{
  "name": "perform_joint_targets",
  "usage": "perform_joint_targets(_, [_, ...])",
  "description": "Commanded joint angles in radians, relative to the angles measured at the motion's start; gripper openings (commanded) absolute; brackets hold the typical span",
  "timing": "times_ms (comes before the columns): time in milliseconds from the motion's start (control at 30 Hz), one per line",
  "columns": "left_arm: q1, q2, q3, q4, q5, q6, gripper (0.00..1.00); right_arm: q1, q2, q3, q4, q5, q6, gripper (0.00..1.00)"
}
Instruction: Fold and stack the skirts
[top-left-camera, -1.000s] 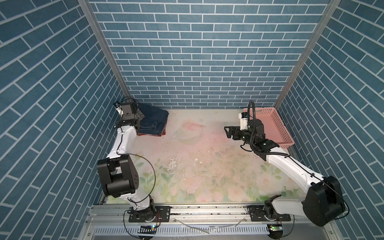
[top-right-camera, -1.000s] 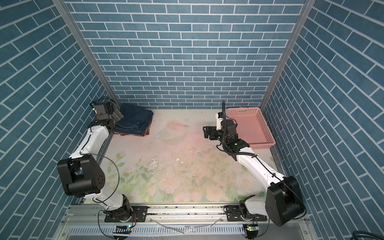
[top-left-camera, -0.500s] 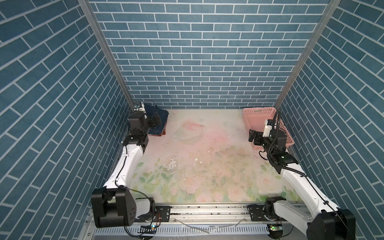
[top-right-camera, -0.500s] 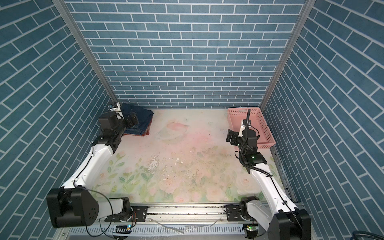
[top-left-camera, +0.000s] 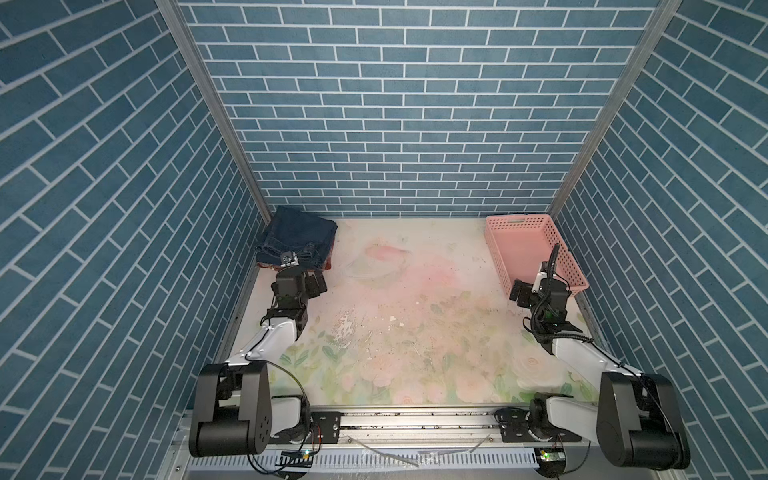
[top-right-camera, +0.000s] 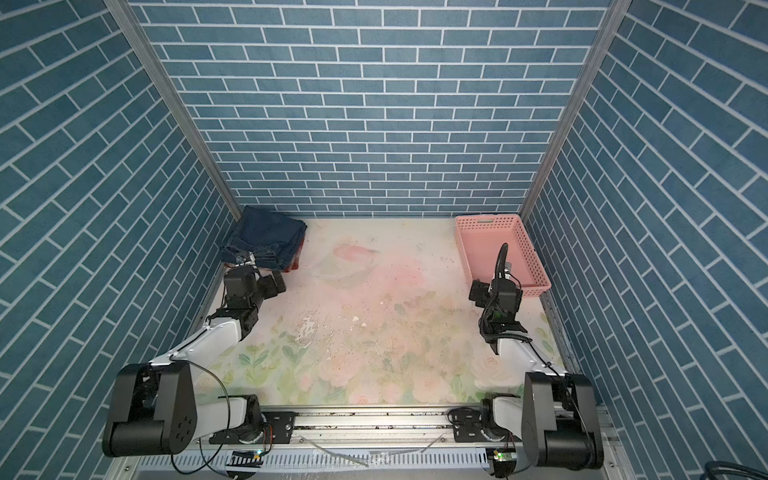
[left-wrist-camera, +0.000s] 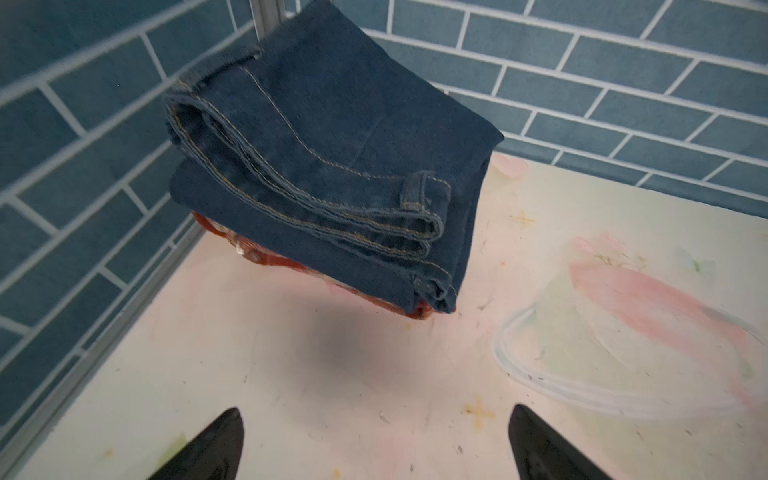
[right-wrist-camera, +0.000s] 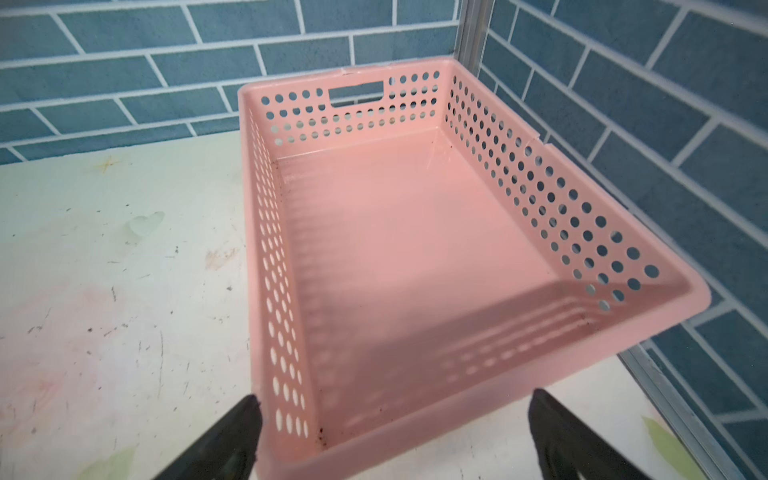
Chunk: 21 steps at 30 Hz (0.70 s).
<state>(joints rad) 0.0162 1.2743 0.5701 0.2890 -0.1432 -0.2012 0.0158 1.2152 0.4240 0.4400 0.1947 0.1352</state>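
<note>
We see the folded denim skirts (left-wrist-camera: 332, 137) stacked on the rust-red plaid skirt (left-wrist-camera: 270, 261) in the far left corner of the worktop (top-left-camera: 415, 316). Our left jaws stand spread wide and bare, just on the near side of the stack. Our right jaws, equally wide, grasp nothing at the near end of the pink perforated basket (right-wrist-camera: 540, 199), far right.

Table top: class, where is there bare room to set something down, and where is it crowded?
The middle of the table is bare, from the stacked skirts across to the pink basket; the basket's floor is bare too. Crowded: the back left corner, where the stack sits against the walls.
</note>
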Motion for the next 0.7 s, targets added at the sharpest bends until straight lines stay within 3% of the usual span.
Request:
perform_joint_targets(0, [-0.005, 0.019, -0.052, 0.106, -0.071, 0.086, 1.0, -0.031, 0.043, -0.053, 0.148, 0.0, -0.034, 0.99])
perform_joint_targets(300, [-0.048, 0.134, -0.155, 0.41, -0.072, 0.209, 1.0, -0.112, 0.089, -0.161, 0.43, -0.092, 0.017, 0.99])
perform_joint_targets(467, [-0.079, 0.256, -0.203, 0.624, -0.071, 0.259, 1.0, -0.112, 0.218, -0.173, 0.594, -0.114, 0.005, 0.99])
perform_joint_targets(667, [-0.085, 0.255, -0.218, 0.646, -0.077, 0.266, 1.0, -0.112, 0.298, -0.151, 0.614, -0.143, -0.004, 0.99])
